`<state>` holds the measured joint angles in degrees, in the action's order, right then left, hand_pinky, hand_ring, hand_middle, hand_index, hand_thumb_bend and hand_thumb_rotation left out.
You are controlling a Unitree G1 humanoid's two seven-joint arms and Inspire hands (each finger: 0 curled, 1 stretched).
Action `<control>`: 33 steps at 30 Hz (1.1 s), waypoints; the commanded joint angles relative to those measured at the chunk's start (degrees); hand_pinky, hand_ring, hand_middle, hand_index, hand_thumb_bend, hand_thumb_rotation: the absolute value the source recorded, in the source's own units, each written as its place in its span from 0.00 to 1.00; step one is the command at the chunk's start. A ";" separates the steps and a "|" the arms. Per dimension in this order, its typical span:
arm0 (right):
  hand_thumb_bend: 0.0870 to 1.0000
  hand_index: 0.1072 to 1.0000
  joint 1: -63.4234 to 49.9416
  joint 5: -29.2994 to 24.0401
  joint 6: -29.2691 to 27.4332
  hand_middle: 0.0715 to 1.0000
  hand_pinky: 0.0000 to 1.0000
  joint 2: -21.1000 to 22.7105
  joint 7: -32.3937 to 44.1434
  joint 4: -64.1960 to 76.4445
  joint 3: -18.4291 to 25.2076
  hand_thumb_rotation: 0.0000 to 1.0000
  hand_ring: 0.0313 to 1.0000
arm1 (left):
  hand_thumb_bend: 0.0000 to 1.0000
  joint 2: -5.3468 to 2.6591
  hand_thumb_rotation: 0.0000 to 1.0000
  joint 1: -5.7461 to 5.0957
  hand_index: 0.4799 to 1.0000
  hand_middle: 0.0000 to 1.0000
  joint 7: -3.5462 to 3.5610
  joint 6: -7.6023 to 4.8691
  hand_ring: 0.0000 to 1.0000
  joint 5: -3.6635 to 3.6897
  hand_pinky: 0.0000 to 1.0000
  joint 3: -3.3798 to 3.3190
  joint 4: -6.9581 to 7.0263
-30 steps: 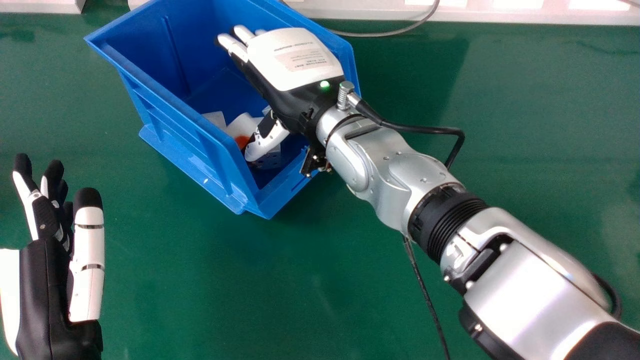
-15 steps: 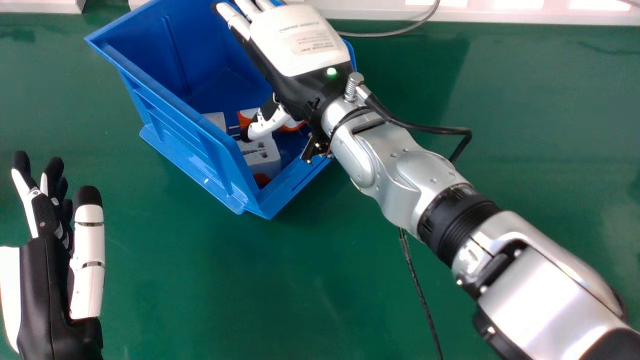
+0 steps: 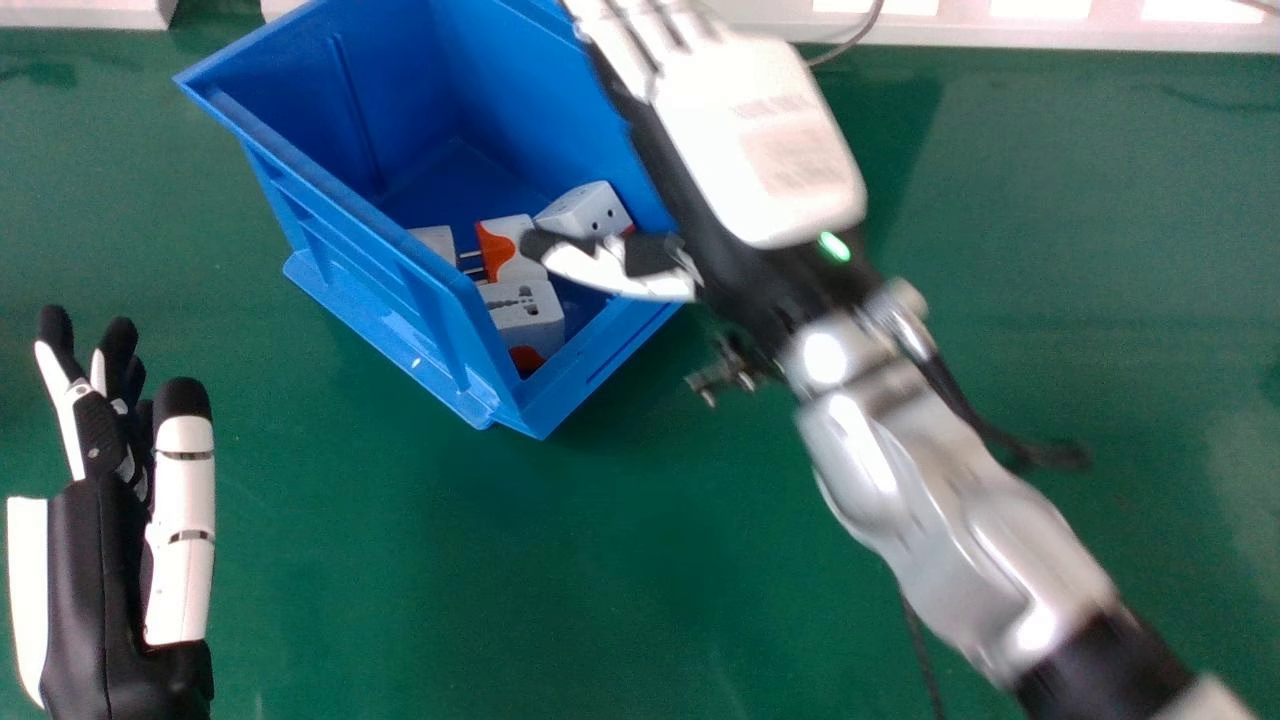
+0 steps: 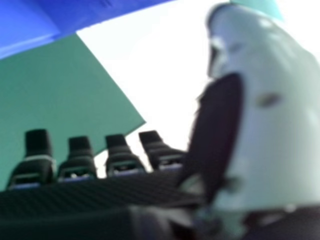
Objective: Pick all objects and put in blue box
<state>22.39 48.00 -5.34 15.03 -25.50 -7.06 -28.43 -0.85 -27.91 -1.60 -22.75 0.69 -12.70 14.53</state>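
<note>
In the head view my right hand (image 3: 750,140) is open over the right edge of the blue box (image 3: 370,250), its thumb reaching across the opening. Nothing is in its grasp. The right hand (image 4: 115,192) also shows in the right hand view with straight fingers. Inside the box lie a white plug adapter with orange (image 3: 515,250), a white block with sockets (image 3: 525,315), a white cube-like adapter (image 3: 585,210) and a white piece (image 3: 436,240) by the left wall. My left hand (image 3: 100,560) rests open at the head view's lower left.
Around the box spreads the green tabletop (image 3: 450,580). A white ledge (image 3: 1050,25) runs along the far edge, with a grey cable (image 3: 850,38) near it. A black cable (image 3: 922,650) hangs below the right forearm.
My right hand has moved right, out from over the middle of the box, and the adapters beneath it have come into sight. The left hand has hardly moved.
</note>
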 commanded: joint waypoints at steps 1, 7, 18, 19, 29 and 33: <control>0.33 0.94 -6.11 -0.61 -2.16 0.96 0.81 1.54 -1.60 6.68 2.31 0.52 0.92 | 0.42 -0.05 0.78 -0.43 0.96 0.98 0.49 -2.39 0.99 1.45 1.00 0.00 -0.15; 0.30 0.98 -24.31 -7.03 -10.46 1.00 0.91 3.17 -4.48 16.26 8.39 0.55 0.99 | 0.45 0.16 0.79 -1.88 0.99 1.00 1.38 -5.66 1.00 0.40 1.00 0.52 -1.96; 0.31 1.00 -38.38 -21.57 -20.94 1.00 1.00 -0.08 -4.26 15.21 20.29 0.99 1.00 | 0.37 -0.95 0.84 -5.33 0.97 0.98 0.83 -6.00 1.00 -3.62 1.00 3.14 0.44; 0.31 1.00 -38.51 -22.27 -21.33 1.00 0.99 -0.14 -3.57 15.02 20.88 0.99 1.00 | 0.38 -1.09 0.84 -5.35 0.96 0.98 0.83 -5.74 0.99 -3.59 1.00 3.57 0.69; 0.34 1.00 -37.01 -26.87 -23.00 1.00 1.00 -0.48 4.39 12.54 23.86 1.00 1.00 | 0.40 -1.69 0.77 -3.12 0.95 0.98 -0.01 -4.07 0.99 -4.33 1.00 6.65 1.31; 0.37 1.00 -35.63 -30.30 -23.97 1.00 0.99 -1.02 7.62 10.29 24.75 1.00 1.00 | 0.40 -1.32 0.80 -2.05 0.95 0.98 -0.81 -4.35 1.00 -5.48 1.00 6.63 0.27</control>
<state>-14.18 18.95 -27.68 14.30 -18.59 3.27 -4.64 -2.51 -30.22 -1.70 -26.62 -4.10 -5.87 14.25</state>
